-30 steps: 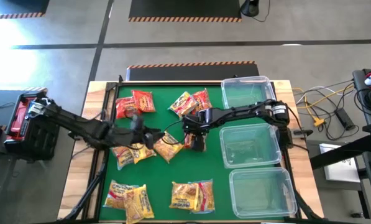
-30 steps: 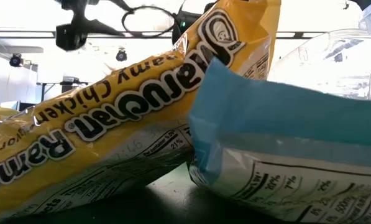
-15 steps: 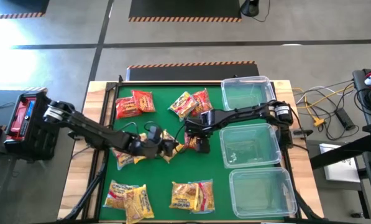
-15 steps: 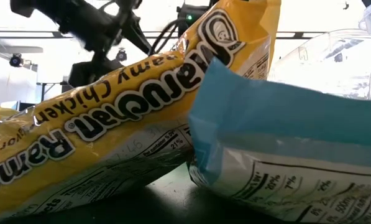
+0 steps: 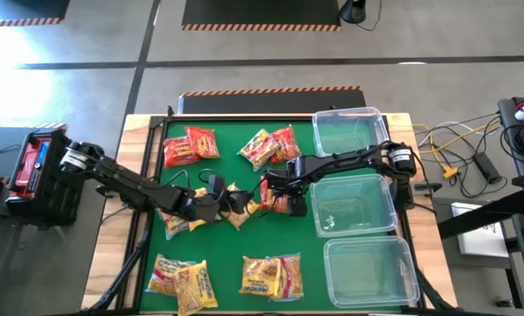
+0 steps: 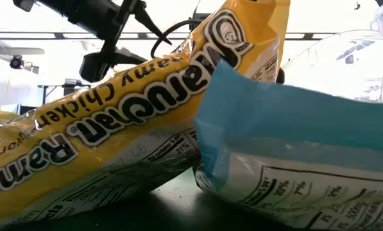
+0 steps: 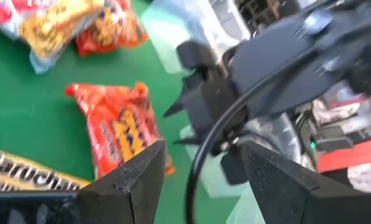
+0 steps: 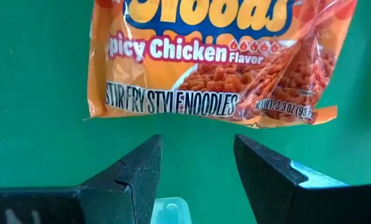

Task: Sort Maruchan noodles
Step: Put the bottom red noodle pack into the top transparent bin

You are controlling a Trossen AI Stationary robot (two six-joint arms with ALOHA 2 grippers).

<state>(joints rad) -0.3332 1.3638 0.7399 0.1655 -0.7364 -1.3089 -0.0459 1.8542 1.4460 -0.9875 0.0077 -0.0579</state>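
Observation:
Maruchan noodle packets lie flat on the green mat [image 5: 231, 241]: two red ones [image 5: 190, 145] far left, a red and yellow cluster [image 5: 270, 145] far centre, yellow ones [image 5: 184, 218] mid-left, more near the front edge [image 5: 181, 281] [image 5: 272, 276]. My right gripper [image 8: 197, 168] points down, open, just beside an orange spicy-chicken packet [image 8: 216, 62] at the mat's middle [image 5: 283, 204]. My left gripper [image 7: 201, 180] is open above the yellow packets [image 5: 237, 209], facing the right gripper [image 7: 235, 106] and the orange packet [image 7: 120, 130].
Three clear plastic bins stand in a row along the mat's right side, far [image 5: 349, 132], middle [image 5: 354, 204] and near [image 5: 371, 270]. In the low view, a yellow packet [image 6: 101, 135] and a blue one [image 6: 294, 147] fill the foreground, with the left arm [image 6: 104, 25] behind them.
My left arm has stretched out from the table's left toward the middle and sunk lower, its wrist rolling; its open gripper now hangs over the yellow packets close to the right gripper. The packets have stayed where they were.

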